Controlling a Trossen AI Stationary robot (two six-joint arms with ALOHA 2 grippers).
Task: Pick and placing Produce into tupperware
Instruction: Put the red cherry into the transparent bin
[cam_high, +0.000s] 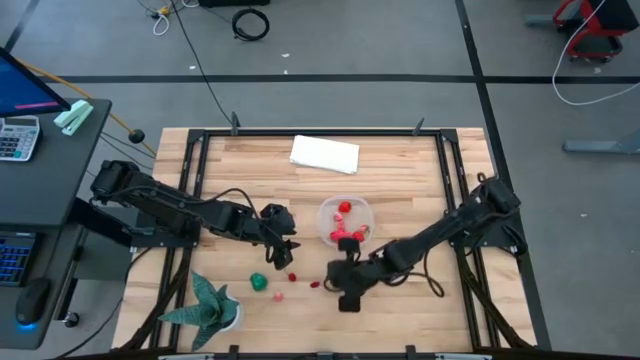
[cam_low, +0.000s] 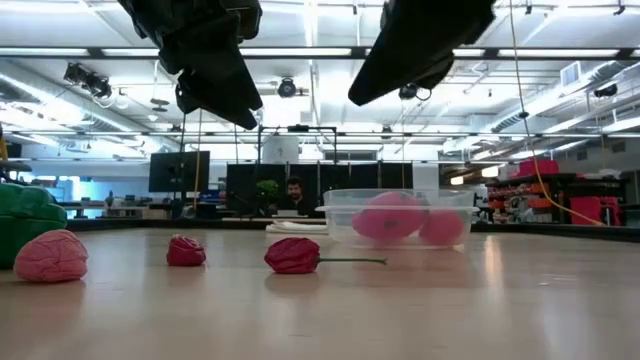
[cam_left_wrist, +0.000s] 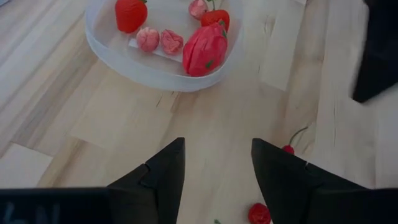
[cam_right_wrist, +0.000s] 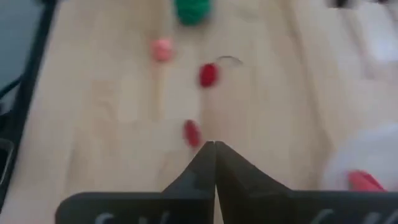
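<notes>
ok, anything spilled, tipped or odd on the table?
Nothing stands out. The clear plastic tupperware sits upright with red produce inside; a few small red, pink and green toy pieces lie loose on the wooden table, not yet picked.

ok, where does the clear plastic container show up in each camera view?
High: container mid-table, below the white cloth.
Low: right of centre, pink pieces inside.
Left wrist: at the top, red pieces inside.
Right wrist: blurred pale rim at lower right.
Shared landmark: the stemmed red piece nearby.
</notes>
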